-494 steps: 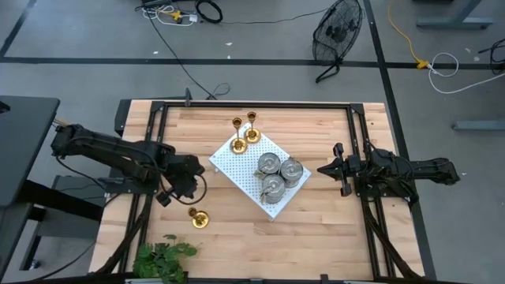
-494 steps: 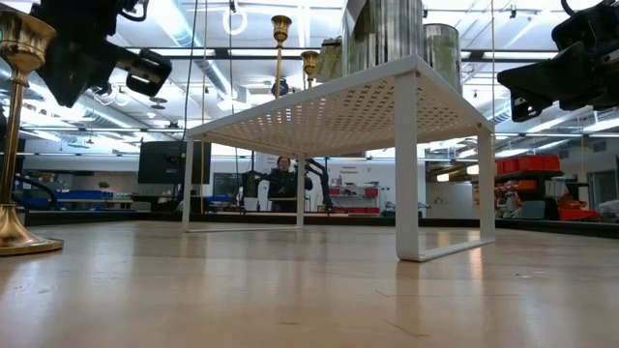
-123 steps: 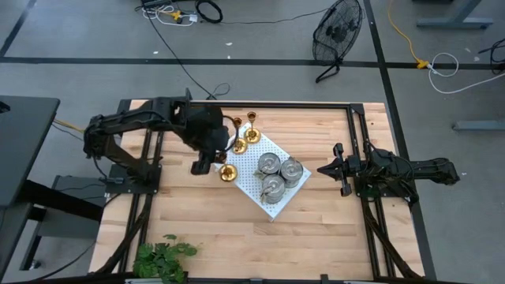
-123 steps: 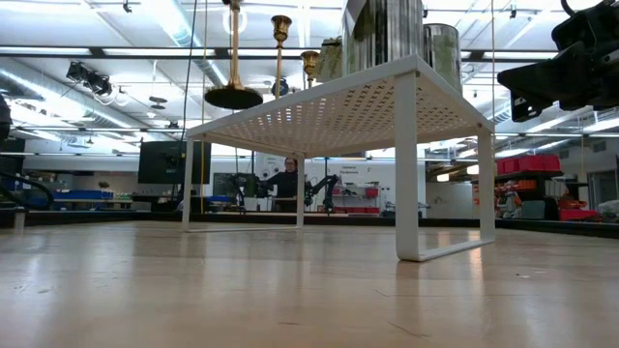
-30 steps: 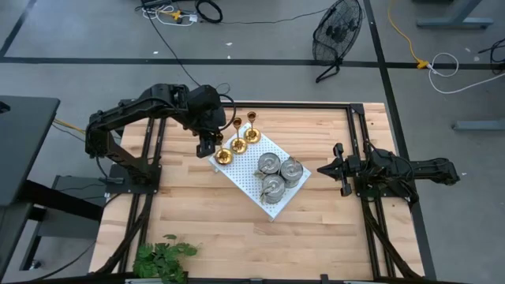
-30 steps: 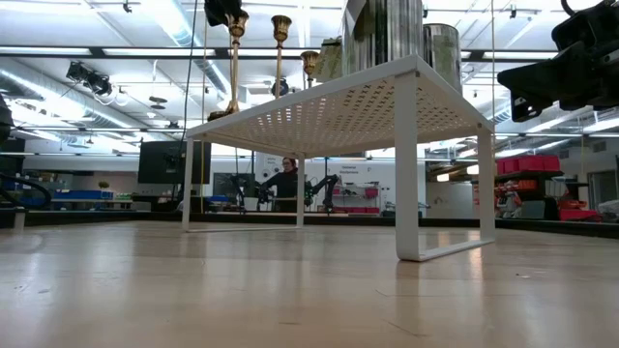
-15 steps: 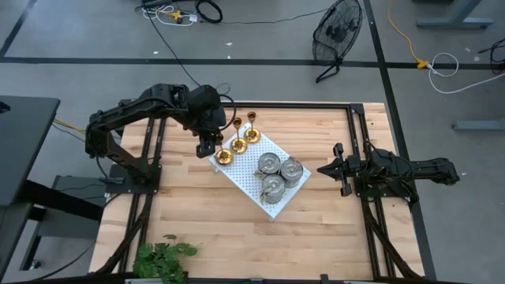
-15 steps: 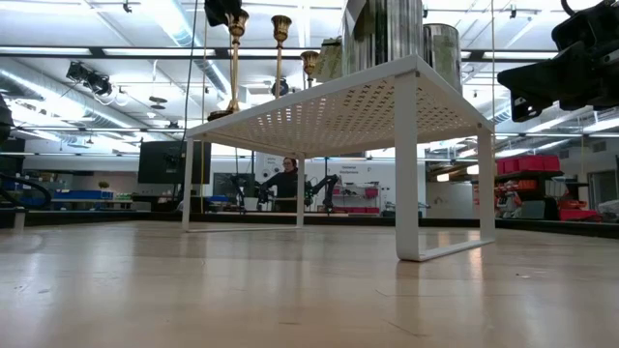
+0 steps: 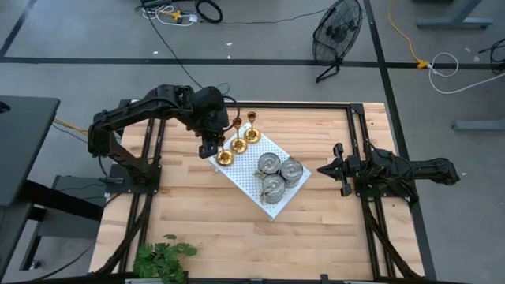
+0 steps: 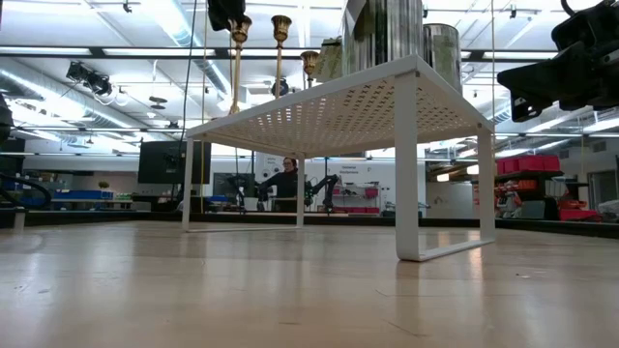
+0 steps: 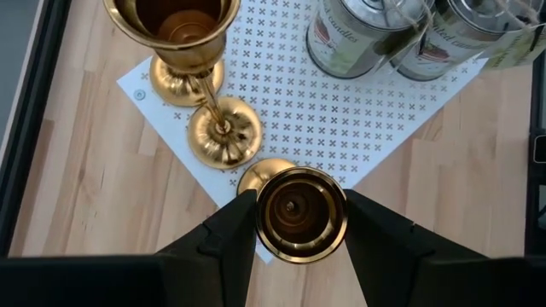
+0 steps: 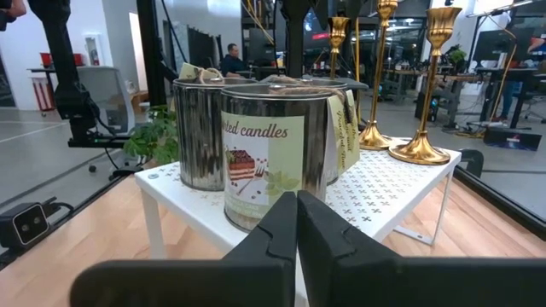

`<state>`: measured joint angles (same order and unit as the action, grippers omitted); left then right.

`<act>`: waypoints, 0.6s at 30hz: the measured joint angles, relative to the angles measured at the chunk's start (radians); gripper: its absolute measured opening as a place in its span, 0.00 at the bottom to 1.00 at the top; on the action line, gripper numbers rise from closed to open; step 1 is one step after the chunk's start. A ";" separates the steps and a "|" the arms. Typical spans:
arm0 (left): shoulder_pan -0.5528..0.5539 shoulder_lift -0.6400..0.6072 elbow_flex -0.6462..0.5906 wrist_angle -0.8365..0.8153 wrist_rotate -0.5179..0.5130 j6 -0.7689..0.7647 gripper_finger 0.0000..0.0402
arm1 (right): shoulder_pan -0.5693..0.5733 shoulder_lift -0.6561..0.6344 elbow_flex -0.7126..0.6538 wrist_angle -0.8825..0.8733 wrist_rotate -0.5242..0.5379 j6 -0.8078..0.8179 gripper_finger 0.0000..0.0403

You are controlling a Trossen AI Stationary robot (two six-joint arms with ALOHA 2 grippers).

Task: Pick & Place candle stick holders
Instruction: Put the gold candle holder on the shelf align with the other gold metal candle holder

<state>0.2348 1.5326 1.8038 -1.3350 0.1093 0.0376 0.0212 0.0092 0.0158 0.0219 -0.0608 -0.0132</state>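
Since 16 s back, third brass candle stick holder (image 9: 225, 157) went from the bare table near the plant to the white perforated board (image 9: 241, 180); in the last second it has barely shifted. Now it stands on the board's corner nearest the left arm.

Left gripper (image 11: 300, 223) sits at that corner, fingers (image 11: 223, 234) either side of the holder's cup, clamped on the third brass candle stick holder; the wrist view shows both fingers touching the cup rim. In the low view the gripper (image 10: 225, 14) is at the cup top, stem upright, base down on the board edge.

Next along that edge: second brass holder (image 9: 238, 144), then the far one (image 9: 252, 134), both upright on the board, close together.

Three silver-grey tins (image 9: 275, 175) cluster on the board's other half, touching or nearly so. Right wrist view shows a "candles" label on the nearest tin (image 12: 261, 153).

Right gripper (image 9: 325, 169) waits past the board on the right side, above the table, fingers pressed together, holding nothing.

Plant (image 9: 162, 258) at the near left table edge. A person (image 10: 283, 180) is in the room far behind.
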 joint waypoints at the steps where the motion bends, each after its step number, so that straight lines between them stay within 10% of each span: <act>1: 0.000 0.000 0.000 0.000 0.000 0.000 0.43 | 0.000 0.000 0.000 0.000 0.000 0.000 0.04; 18: 0.000 0.013 0.000 0.025 0.024 0.001 0.43 | 0.000 0.000 0.000 0.000 0.000 0.000 0.04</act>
<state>0.2344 1.5459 1.8042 -1.3104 0.1333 0.0383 0.0215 0.0093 0.0158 0.0219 -0.0608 -0.0132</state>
